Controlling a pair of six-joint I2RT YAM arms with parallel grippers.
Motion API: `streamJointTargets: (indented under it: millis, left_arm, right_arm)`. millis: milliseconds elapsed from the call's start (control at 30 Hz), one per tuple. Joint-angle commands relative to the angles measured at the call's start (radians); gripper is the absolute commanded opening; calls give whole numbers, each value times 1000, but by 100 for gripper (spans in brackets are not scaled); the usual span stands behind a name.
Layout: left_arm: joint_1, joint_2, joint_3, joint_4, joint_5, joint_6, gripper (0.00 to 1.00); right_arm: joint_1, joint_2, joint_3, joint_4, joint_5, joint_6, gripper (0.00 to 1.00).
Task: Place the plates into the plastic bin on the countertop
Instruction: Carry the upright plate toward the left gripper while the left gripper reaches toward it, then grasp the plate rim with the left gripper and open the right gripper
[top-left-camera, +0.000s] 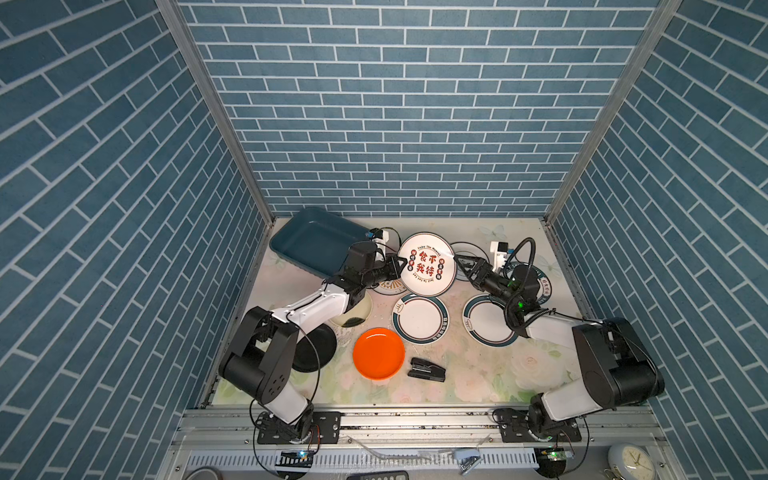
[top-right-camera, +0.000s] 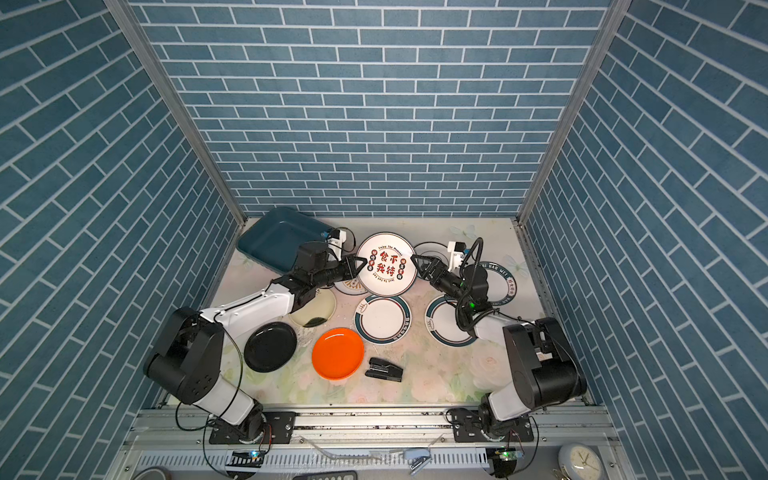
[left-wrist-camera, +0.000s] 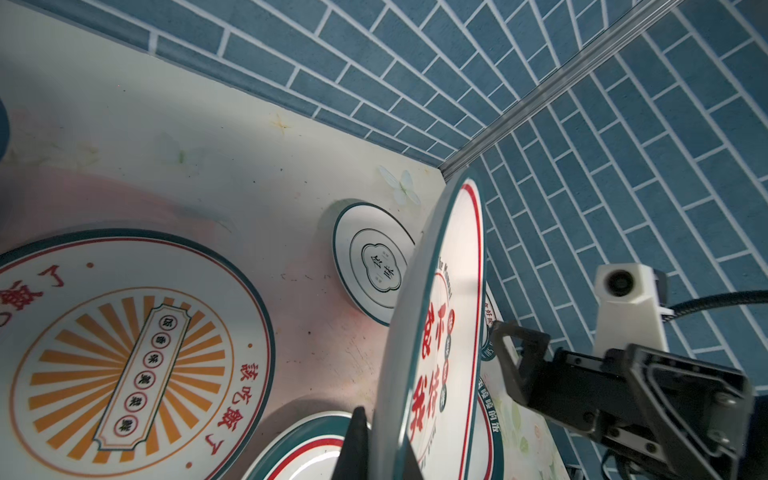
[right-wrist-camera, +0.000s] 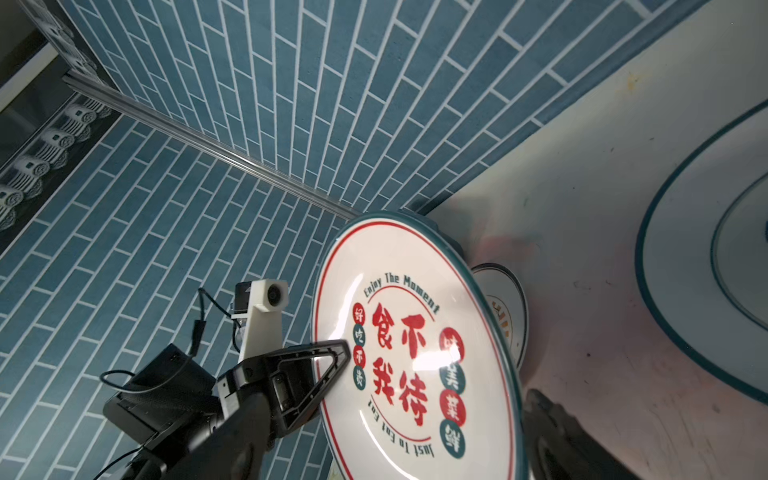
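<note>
Clamped at the rim by the left gripper, jaws clenched on the edge nearest the dark teal rectangular plastic bin: a white round plate with a teal rim and red characters, clear of the pale flowered countertop, tilted, just beside the bin and outside its walls (rim pinched between the fingers in the left wrist view). At the plate's edge farthest from the bin, the right gripper, jaws spread wide, grasping nothing. Flat on the countertop, well apart from the bin toward the arm bases: a glossy black round plate, a plain orange round plate and, just beyond that, a small black stapler-like object.
</note>
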Motion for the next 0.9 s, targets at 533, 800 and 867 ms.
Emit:
streamJointTargets:
  millis: [533,800,867]
  left_arm:
    - [231,-170,-30,-90,-19,1,0]
    - [330,-209,-32,-105,-70,-11,0]
    - [361,-215,-34,-114,-79,-10,0]
  right_arm:
    - [1,-458,-28,-728,303,-440,99]
    - [0,-685,-99,-887,434,-492,99]
    - [0,-733,-109,-934,443,-495,99]
